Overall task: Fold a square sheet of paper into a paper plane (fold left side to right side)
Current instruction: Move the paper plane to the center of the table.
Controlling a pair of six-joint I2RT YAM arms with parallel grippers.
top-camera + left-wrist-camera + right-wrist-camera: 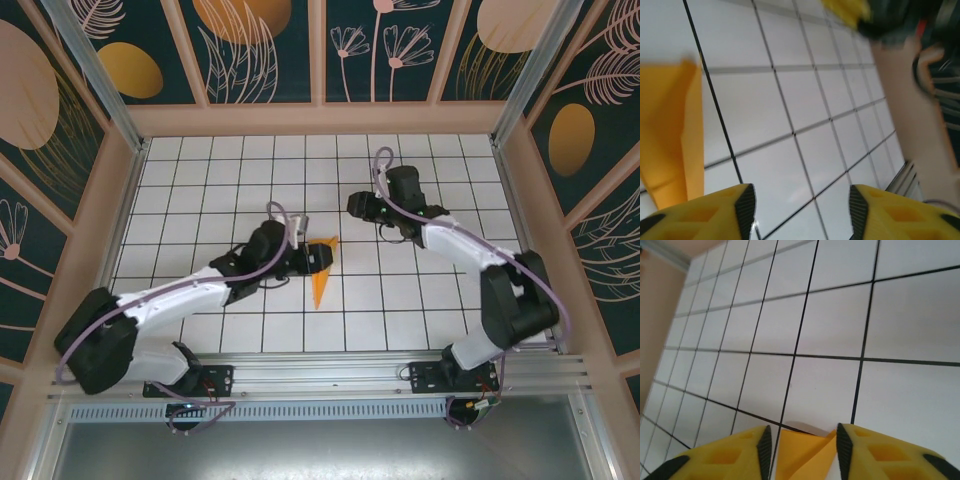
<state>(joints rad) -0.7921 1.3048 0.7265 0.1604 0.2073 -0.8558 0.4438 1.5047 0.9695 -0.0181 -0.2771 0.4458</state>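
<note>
The square sheet of paper lies on the tiled table as a paper plane (320, 285), a slim bright orange dart with its tip towards the near edge. My left gripper (324, 258) hovers at the plane's wide end. In the left wrist view its jaws (802, 197) stand open over bare tile, with the orange paper (670, 140) off to the left of the fingers. My right gripper (356, 205) is a little beyond and to the right of the plane. Its jaws (801, 437) are open, and the plane's edge (805, 455) shows between them, resting on the table.
White tiles with dark grid lines cover the table (240, 180), and wooden walls (320, 118) enclose it on three sides. My right gripper's yellow fingers (847, 10) appear at the top of the left wrist view. A metal rail (320, 375) runs along the near edge.
</note>
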